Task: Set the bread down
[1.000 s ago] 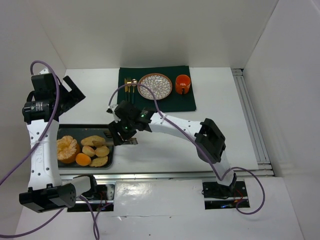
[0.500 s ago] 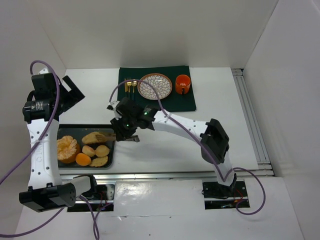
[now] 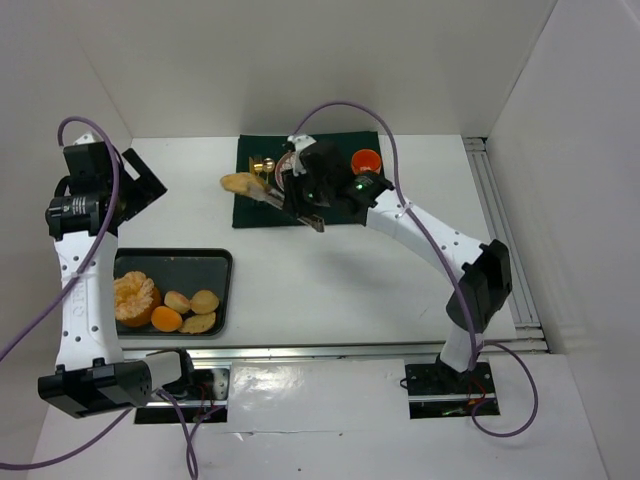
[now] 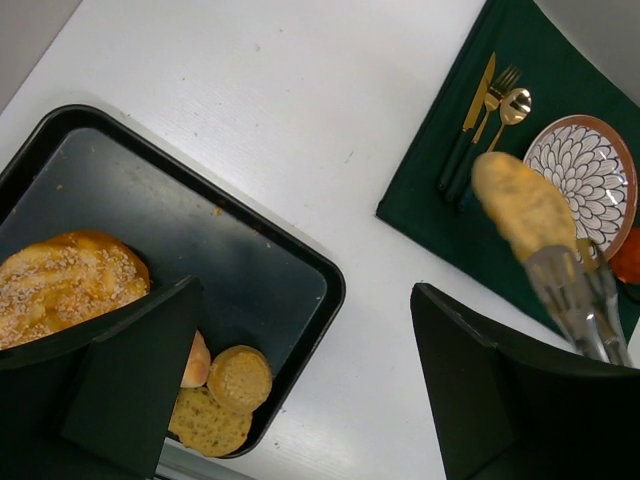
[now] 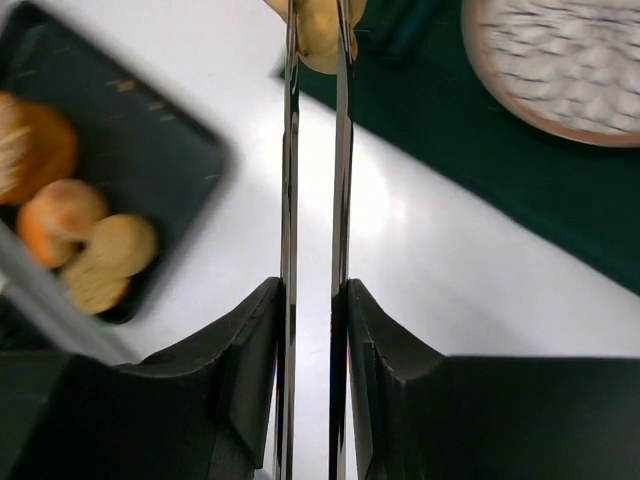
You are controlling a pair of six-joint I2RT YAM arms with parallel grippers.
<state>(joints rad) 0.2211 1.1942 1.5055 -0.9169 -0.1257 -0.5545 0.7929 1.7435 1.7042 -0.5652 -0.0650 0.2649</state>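
One bread roll [image 3: 240, 183] is sitting clamped between the tongs [image 3: 264, 196] that the right gripper [image 5: 312, 300] is squeezing, over the mat [image 3: 360, 205] edge, at 9 o'clock from the one plate [image 4: 588, 168]. Three rolls [image 3: 205, 300] are lying in the tray [image 3: 190, 258]; the left gripper [image 4: 310, 372] is gaping wide

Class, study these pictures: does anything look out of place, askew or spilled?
Nothing is spilled or damaged. One bread roll is off the tray, pinched in tongs held by the right pincer, near the green mat.

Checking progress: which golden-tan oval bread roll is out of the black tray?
The golden-tan oval bread roll pinched in the metal tongs, near the dark green placemat; the other three rolls lie in the black tray.
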